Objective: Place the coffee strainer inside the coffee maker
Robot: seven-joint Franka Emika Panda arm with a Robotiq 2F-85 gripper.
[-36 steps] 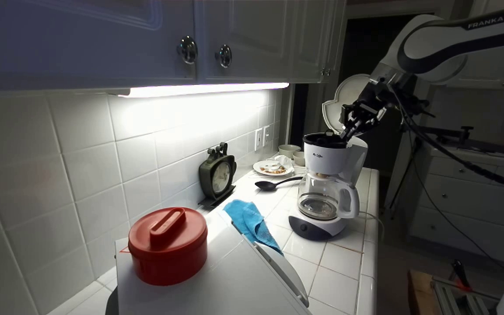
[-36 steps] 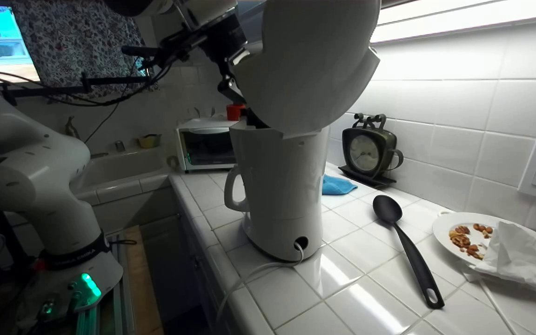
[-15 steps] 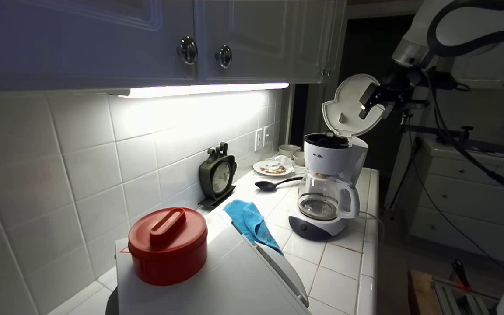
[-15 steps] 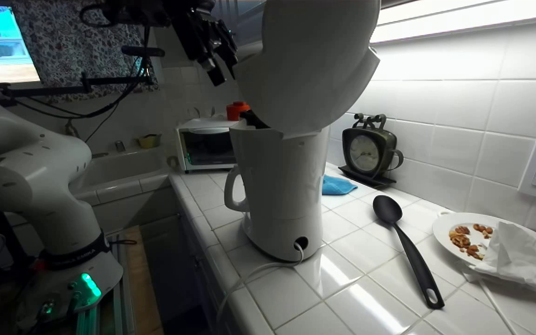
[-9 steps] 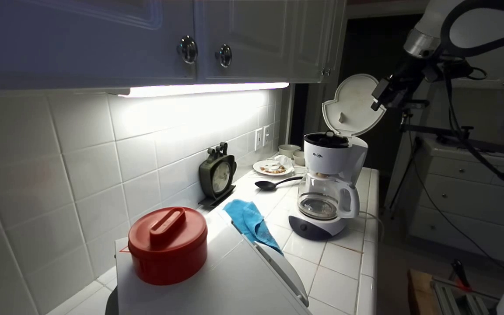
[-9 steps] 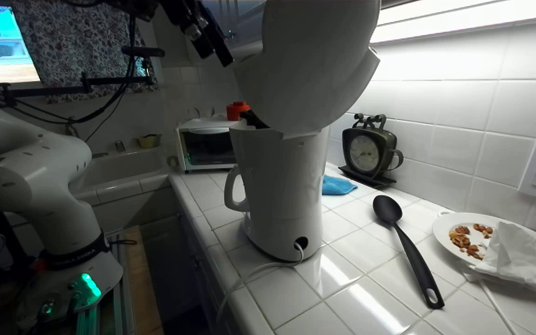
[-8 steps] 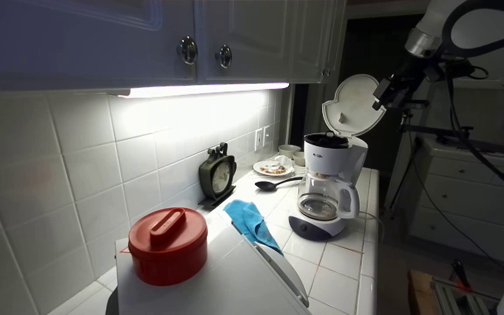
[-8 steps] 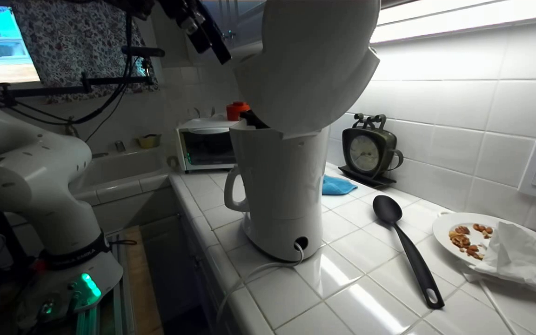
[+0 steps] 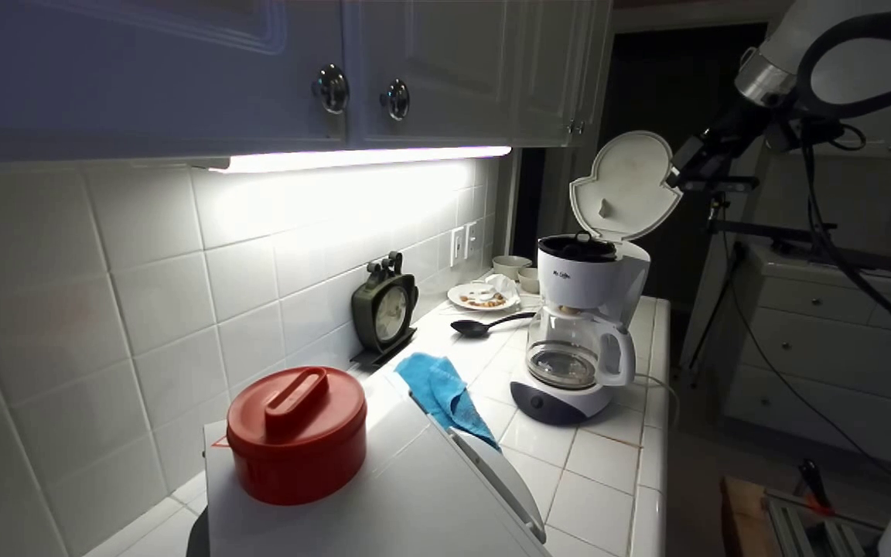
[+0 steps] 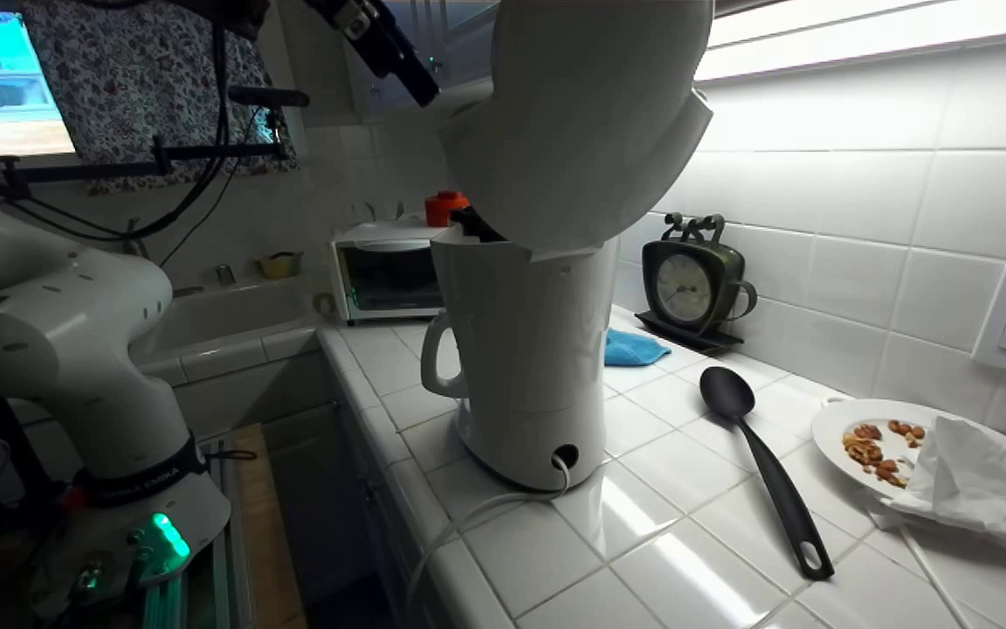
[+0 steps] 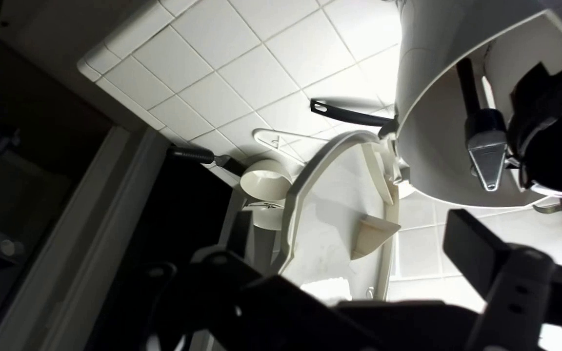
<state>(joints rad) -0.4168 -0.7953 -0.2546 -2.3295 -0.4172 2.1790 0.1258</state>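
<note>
The white coffee maker (image 9: pixel 581 282) stands on the tiled counter with its round lid (image 9: pixel 625 184) raised. In its top opening sits the black coffee strainer (image 9: pixel 573 249), a small loop sticking up from it. The strainer (image 10: pixel 478 225) is mostly hidden by the machine's back and lid in an exterior view. At the right of the wrist view, the black strainer (image 11: pixel 530 105) shows partly, inside the white housing. My gripper (image 11: pixel 351 219) is open, fingers wide apart, nothing between them but the view of the lid behind. It hangs above and apart from the strainer, near the lid's edge.
A glass carafe (image 9: pixel 563 352) is in the machine. A blue cloth (image 9: pixel 445 394), a black spoon (image 10: pixel 765 472), a plate of nuts (image 10: pixel 835 437) and a clock-like scale (image 9: pixel 385 309) are around it. A red container (image 9: pixel 296 437) is on a white appliance (image 9: pixel 407 495). Wall cabinets (image 9: pixel 445 70) hang above.
My gripper has risen from the strainer at the machine's top and drawn back, up beside the raised lid. Over the last half second it has moved slightly further. Strainer and coffee maker have stayed put.
</note>
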